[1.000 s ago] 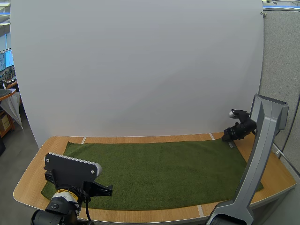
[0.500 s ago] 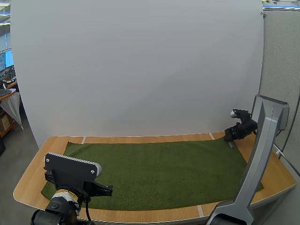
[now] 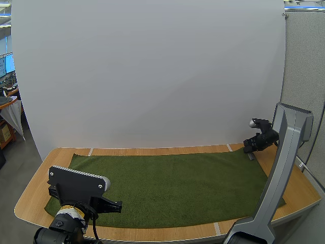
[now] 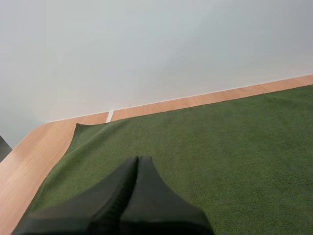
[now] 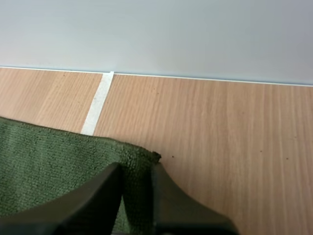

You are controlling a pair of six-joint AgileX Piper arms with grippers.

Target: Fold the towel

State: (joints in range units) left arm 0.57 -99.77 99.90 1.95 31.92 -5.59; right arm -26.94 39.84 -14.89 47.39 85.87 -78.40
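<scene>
The right end effector (image 5: 136, 169) is narrow, its tips pinching the corner of the green towel (image 3: 177, 183), with bare table (image 5: 220, 137) beyond. The left end effector (image 4: 138, 159) is closed and empty, towel beneath it.

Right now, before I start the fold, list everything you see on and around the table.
towel: one, green, spread flat over most of the table
table: one, light wood, under the towel
tape marks: three, white, on the table's bare edges, two far and one near
backdrop: one, white, behind the table
left tool: one, black, shut on nothing, over the towel's near left part
right tool: one, black, pinching the towel's far right corner
</scene>
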